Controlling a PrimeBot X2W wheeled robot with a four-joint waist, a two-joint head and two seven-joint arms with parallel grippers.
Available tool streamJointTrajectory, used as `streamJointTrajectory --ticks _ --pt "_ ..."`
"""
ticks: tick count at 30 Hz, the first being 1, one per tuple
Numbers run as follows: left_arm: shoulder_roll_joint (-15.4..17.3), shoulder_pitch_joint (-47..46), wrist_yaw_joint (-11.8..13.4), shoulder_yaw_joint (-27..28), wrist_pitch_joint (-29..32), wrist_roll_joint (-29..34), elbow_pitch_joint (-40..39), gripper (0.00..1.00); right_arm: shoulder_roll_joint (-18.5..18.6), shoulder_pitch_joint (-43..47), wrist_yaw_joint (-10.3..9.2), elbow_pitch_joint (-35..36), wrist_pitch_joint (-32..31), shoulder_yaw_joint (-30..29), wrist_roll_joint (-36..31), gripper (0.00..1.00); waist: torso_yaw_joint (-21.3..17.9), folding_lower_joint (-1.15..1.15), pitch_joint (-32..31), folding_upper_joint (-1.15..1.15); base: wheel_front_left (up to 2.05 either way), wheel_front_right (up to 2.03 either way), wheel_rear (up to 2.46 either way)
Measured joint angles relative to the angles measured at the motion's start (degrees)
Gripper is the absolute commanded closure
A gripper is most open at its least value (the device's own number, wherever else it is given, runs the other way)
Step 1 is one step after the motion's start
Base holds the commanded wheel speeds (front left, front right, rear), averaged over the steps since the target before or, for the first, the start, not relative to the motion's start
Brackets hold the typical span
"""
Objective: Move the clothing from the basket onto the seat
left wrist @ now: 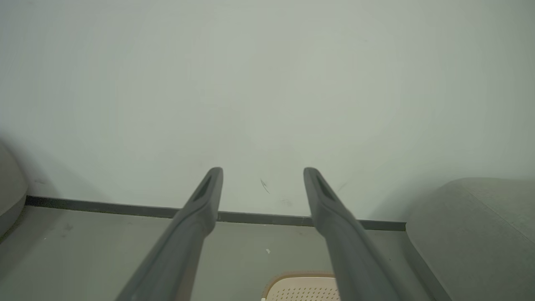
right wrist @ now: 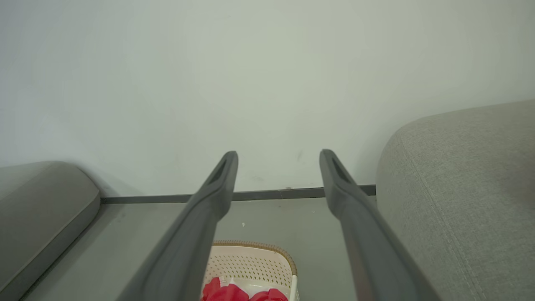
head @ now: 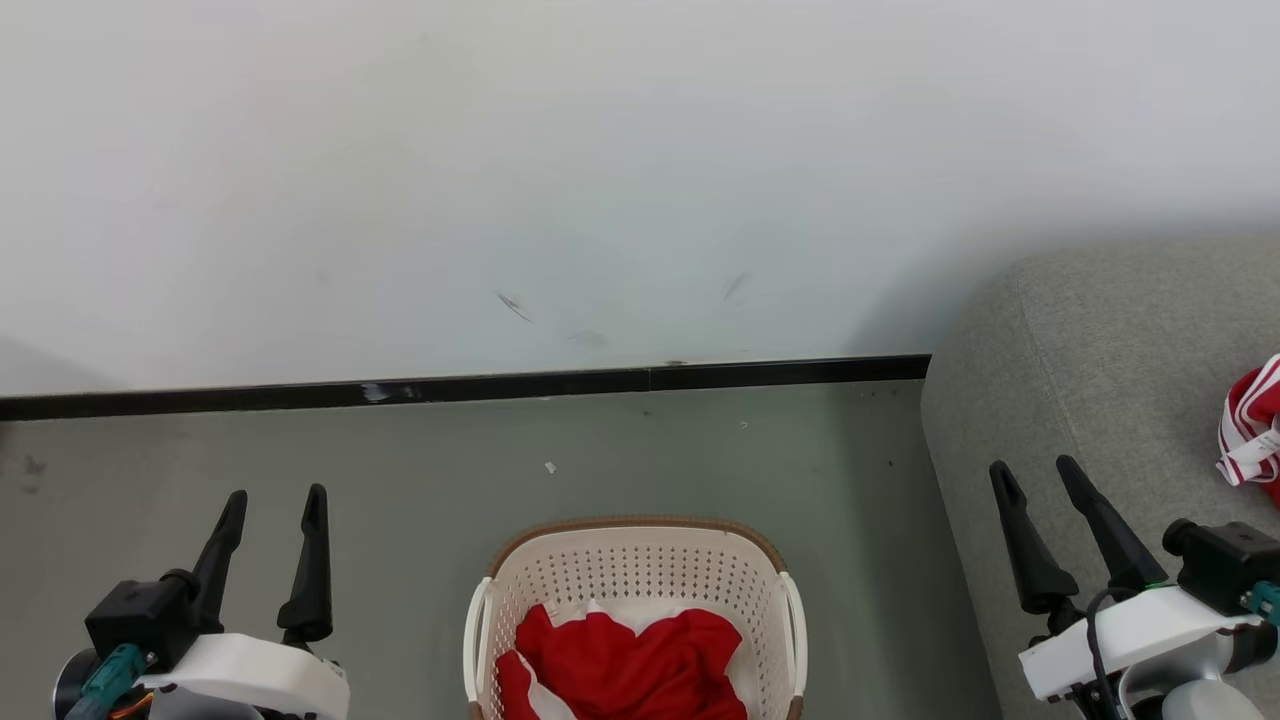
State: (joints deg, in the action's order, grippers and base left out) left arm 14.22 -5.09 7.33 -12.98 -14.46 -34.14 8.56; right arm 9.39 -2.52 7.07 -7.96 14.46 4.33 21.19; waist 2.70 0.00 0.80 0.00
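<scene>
Clothing (head: 625, 660) in bright red lies crumpled in the bottom of the basket (head: 640, 555), soft folds bunched together with a strip of white trim showing along its left and upper edges. The basket is cream-white plastic with rows of small holes in its sides, a brown woven-look rim and white side handles. It stands on the grey-green floor (head: 400, 470), at the bottom centre of the head view.

A second red garment (head: 1255, 425) with white stripes rests on the seat (head: 1090, 380) at the far right edge of the head view, cut off by the frame. The seat is a grey woven-fabric sofa with a rounded padded edge. It stands to the robot's right of the basket, with a strip of floor between them.

The left claw (head: 277, 494) hangs above the floor to the left of the basket, its two dark fingers pointing up the view, spread apart and holding nothing. The right claw (head: 1034, 466) is in front of the seat's rounded edge, its fingers leaning slightly left, likewise parted and empty. Both claws are well clear of the clothing.

Behind everything is a plain pale wall (head: 600, 150) with a dark baseboard (head: 500, 385) at its foot.
</scene>
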Motion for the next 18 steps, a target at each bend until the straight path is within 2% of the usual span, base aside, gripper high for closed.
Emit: streamJointTrajectory --ticks 18 --pt "-2.7 1.0 -2.0 2.1 0.0 5.1 0.0 0.0 -0.7 0.3 0.0 1.7 0.0 0.0 -3.1 0.0 -0.3 0.0 0.0 0.0 0.0 0.0 0.0"
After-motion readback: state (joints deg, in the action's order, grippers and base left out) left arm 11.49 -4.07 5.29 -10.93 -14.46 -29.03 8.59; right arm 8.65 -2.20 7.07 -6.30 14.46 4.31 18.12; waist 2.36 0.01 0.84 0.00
